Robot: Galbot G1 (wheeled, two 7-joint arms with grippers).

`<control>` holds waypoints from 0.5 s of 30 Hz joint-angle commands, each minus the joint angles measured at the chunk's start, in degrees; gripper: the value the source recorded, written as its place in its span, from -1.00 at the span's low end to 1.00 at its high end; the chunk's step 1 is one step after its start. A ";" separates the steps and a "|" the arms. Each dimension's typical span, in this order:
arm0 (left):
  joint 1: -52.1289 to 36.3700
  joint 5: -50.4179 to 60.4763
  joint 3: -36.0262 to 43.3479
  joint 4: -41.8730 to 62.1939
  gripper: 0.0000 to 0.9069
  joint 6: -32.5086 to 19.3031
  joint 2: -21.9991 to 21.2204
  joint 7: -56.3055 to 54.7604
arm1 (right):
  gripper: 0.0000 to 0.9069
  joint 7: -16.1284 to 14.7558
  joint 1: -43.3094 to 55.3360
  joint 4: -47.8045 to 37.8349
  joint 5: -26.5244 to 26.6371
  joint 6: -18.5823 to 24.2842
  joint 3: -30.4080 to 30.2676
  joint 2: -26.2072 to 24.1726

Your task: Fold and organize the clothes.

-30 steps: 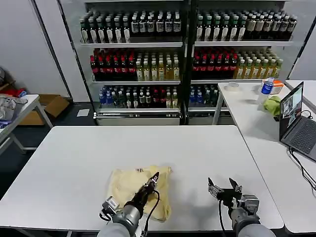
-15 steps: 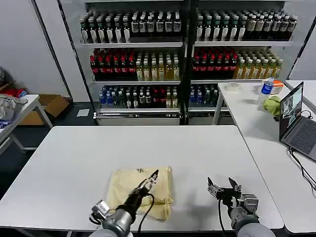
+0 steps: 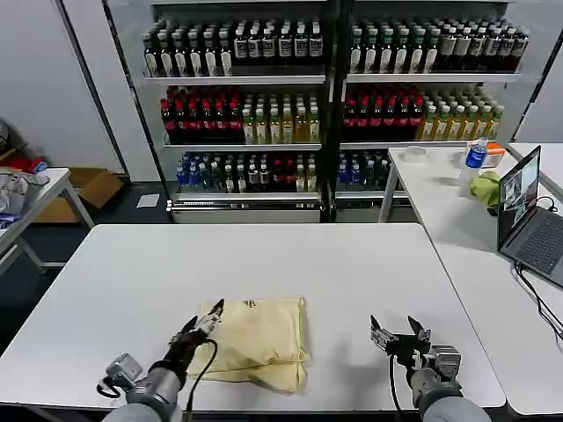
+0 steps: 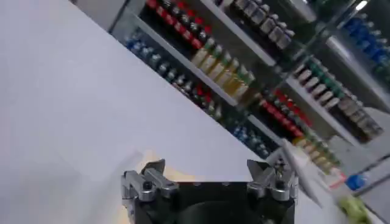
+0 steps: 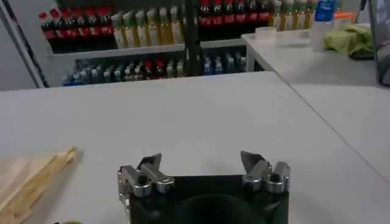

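A wide white table [image 3: 290, 264] spans the head view, bare over its far half and both side margins, its near edge just under the arms. Behind it stand drink shelves [image 3: 325, 97]; to the right a side table [image 3: 457, 193] carries a laptop [image 3: 528, 211] and a green cloth [image 3: 485, 186]. The folded cream T-shirt [image 3: 259, 341] lies near the front edge, left of centre, flat with stacked layers along its near edge. The left gripper [image 3: 204, 323] hovers at the shirt's left corner; its wrist view shows the fingers [image 4: 149, 176] spread wide, holding nothing. The right gripper [image 3: 395, 334] sits well apart from the shirt, jaws wide over bare tabletop, and its wrist view catches the shirt's edge [image 5: 30, 176].
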 commanded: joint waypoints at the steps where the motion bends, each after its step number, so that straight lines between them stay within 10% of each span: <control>1: 1.76 -4.34 -6.87 3.16 1.00 7.10 2.92 -0.06 | 1.00 0.01 -0.04 0.05 0.03 0.03 0.10 -0.01; 15: -1.61 -8.20 -4.92 8.45 1.00 16.45 2.94 2.60 | 1.00 0.10 -0.48 0.56 0.29 -0.01 0.85 -0.63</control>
